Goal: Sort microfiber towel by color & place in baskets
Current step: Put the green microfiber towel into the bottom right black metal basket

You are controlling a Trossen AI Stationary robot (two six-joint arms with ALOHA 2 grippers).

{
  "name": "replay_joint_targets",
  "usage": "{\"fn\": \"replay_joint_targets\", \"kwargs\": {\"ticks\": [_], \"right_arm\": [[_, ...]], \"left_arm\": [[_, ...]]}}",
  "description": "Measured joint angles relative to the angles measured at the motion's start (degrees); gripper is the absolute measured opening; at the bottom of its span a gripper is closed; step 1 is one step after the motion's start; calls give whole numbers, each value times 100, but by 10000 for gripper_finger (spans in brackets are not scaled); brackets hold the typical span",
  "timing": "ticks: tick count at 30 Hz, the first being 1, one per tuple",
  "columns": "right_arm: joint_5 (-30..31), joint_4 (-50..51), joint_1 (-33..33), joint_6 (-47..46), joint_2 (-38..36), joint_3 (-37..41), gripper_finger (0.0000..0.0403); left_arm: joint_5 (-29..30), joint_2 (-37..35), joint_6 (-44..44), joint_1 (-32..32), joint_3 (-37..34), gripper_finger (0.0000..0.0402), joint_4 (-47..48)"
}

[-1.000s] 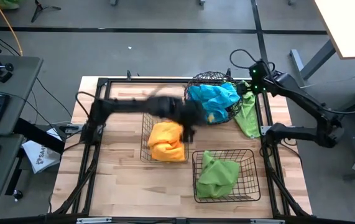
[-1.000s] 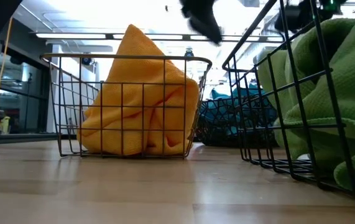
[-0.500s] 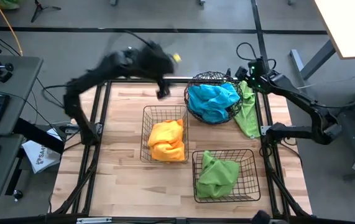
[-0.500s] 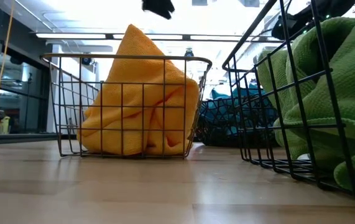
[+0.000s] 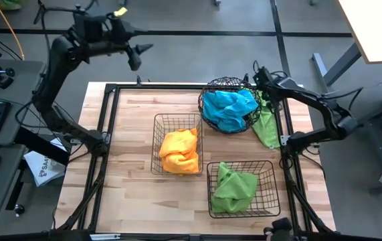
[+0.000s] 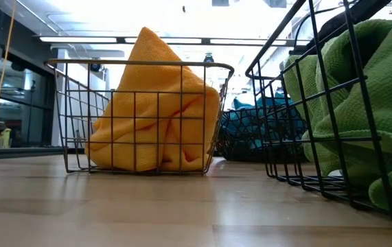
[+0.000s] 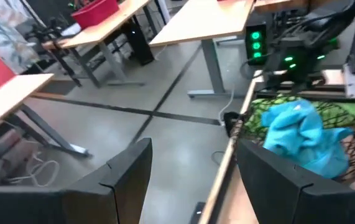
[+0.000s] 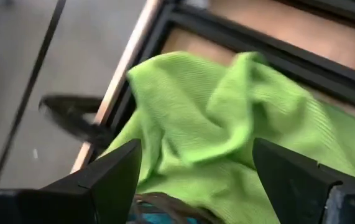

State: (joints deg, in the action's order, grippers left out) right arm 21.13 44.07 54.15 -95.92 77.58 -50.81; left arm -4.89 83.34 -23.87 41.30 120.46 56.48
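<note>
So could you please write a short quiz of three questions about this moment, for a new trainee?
1. True or false: the orange towel lies in the round basket.
2. Which towel is not yet in any basket?
A. the blue towel
B. the green towel on the table edge
C. the green towel in the rectangular basket
3. Fill in: the left pincer is open and holds ______.

Key:
1. False; it lies in a rectangular basket, and the round one holds the blue towel.
2. B; it lies beside the round basket, near the open right pincer.
3. Nothing; it is raised off the table's far-left corner.
</note>
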Motion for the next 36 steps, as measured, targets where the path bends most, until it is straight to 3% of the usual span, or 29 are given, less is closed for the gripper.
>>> {"fn": "replay_joint_targets", "kwargs": {"ticks": [4, 14, 27, 36], "right_arm": [[531, 586, -228, -1329, -119, 0, 300], [12, 991, -143, -2254, 248, -2, 300], [-1108, 764, 608, -1453, 860, -2, 300], [-1654, 255, 748, -961, 1639, -2, 300]], "left_arm": [[-278, 3, -227, 332, 0, 223, 64], [-410, 245, -84, 982, -11, 223, 38], [-358, 262, -21, 1049, -9, 223, -109], [-353, 264, -25, 1049, -9, 223, -425]]}}
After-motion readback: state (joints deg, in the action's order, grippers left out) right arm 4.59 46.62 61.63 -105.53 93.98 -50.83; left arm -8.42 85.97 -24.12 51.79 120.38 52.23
